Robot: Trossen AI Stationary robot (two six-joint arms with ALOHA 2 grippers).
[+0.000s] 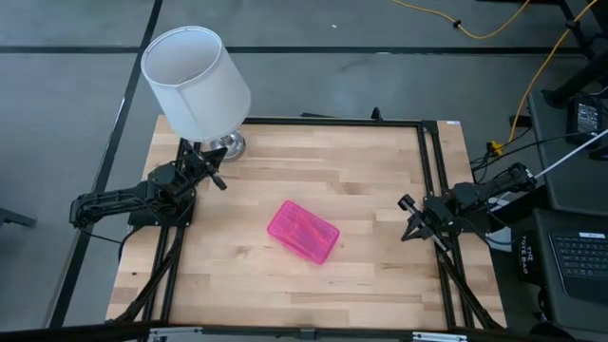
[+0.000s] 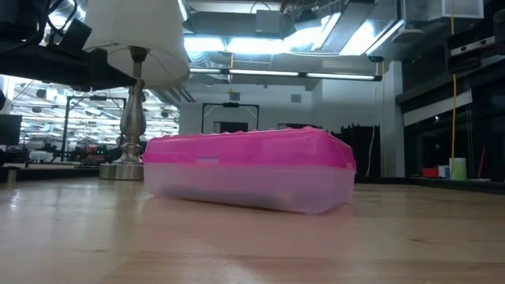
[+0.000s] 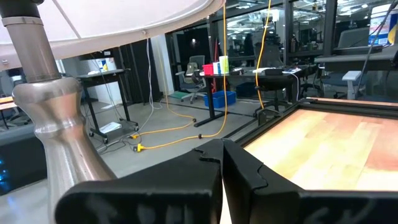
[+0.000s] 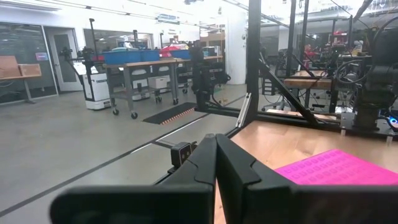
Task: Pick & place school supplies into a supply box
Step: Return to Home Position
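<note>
on the wooden table (image 1: 380,171), the closed supply box (image 1: 303,231) looks light, rigid and slick, best pinched across its narrow width. left gripper (image 1: 218,180) and right gripper (image 1: 410,223) sit closed, empty.

Open bench (image 1: 380,171) on every side of the supply box (image 1: 303,232), with bare wood to pass over toward each edge. Free above the closed pink lid too. Beyond the box's far left corner, at the bench corner: a lamp (image 1: 197,81), wide white shade overhanging the wood, metal base (image 1: 231,145) standing on it, blocking approach from there. Between lamp base and box, well apart from the box: the left tool (image 1: 220,182), fingers together. To the box's right, just inside the black frame rail (image 1: 426,171): the right tool (image 1: 410,218), fingers together, likewise well apart from the box.
</note>
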